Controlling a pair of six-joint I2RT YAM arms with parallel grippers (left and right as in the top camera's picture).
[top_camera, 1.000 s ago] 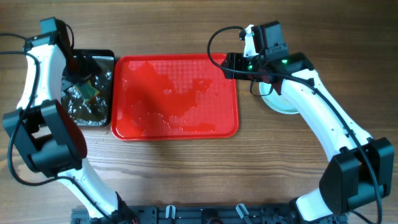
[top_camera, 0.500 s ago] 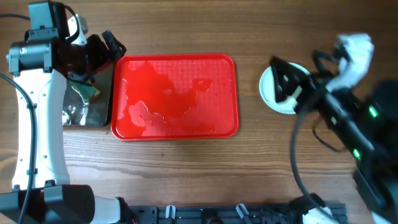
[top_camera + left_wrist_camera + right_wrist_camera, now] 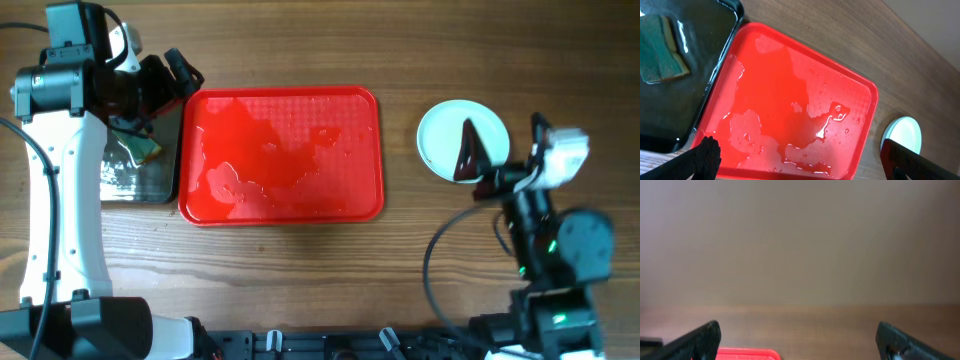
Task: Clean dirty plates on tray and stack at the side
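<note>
The red tray (image 3: 280,155) lies mid-table, wet with pooled water and with no plate on it; it also shows in the left wrist view (image 3: 790,110) and as a corner in the right wrist view (image 3: 747,354). The pale plates (image 3: 445,135) sit on the wood to the right of the tray; only the top face shows, so I cannot tell how many are stacked. Their edge shows in the left wrist view (image 3: 902,135). My left gripper (image 3: 165,78) is open and empty above the tray's far left corner (image 3: 805,165). My right gripper (image 3: 475,165) is open and empty, raised over the plates' right side (image 3: 802,345).
A black tray (image 3: 140,175) holding water and a green sponge (image 3: 142,148) lies left of the red tray, seen also in the left wrist view (image 3: 660,50). A plain wall stands behind the table.
The right arm has swung right from the red tray's far right corner to above the plates' right side. The left arm rose off the black tray, then held still.
</note>
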